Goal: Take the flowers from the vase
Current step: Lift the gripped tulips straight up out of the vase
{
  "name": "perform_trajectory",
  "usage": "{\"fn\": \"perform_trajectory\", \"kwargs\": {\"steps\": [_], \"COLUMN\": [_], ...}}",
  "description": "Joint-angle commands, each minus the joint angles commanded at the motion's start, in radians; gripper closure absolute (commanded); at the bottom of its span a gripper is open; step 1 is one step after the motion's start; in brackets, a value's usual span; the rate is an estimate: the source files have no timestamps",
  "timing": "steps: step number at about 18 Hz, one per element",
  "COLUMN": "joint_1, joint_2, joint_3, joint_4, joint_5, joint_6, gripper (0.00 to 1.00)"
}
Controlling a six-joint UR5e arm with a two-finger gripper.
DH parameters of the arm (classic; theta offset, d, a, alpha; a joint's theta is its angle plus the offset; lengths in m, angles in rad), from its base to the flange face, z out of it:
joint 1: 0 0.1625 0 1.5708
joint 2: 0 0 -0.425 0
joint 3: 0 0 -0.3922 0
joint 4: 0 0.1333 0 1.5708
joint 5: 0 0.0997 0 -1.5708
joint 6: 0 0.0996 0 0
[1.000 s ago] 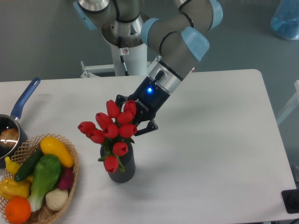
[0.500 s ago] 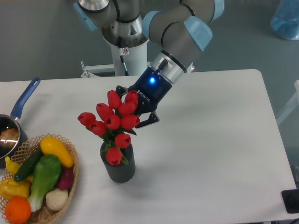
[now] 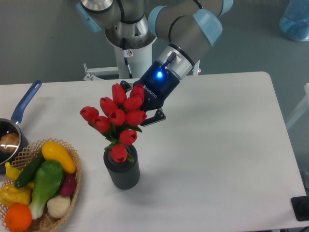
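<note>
We judge extraction under way: the pincer (image 3: 136, 117), clamped on the flowers (image 3: 117, 119), needs further vertical lift clear of the vase (image 3: 123, 169).

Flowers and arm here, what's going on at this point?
The arm's gripper sits right behind the bunch of red flowers and looks closed on it, though the blooms hide the fingers. The bunch is higher than a second ago, partway out of the dark ribbed vase, with the lowest blooms still at its rim. The vase stands upright on the white table. A basket of produce and a blue-handled saucepan sit untouched on the left.
</note>
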Motion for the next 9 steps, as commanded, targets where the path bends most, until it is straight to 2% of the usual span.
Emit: {"fn": "perform_trajectory", "kwargs": {"steps": [9], "joint_1": [0.058], "joint_2": [0.028], "joint_3": [0.006], "joint_4": [0.000], "joint_5": [-0.089], "joint_6": [-0.020], "gripper": [0.74]}}
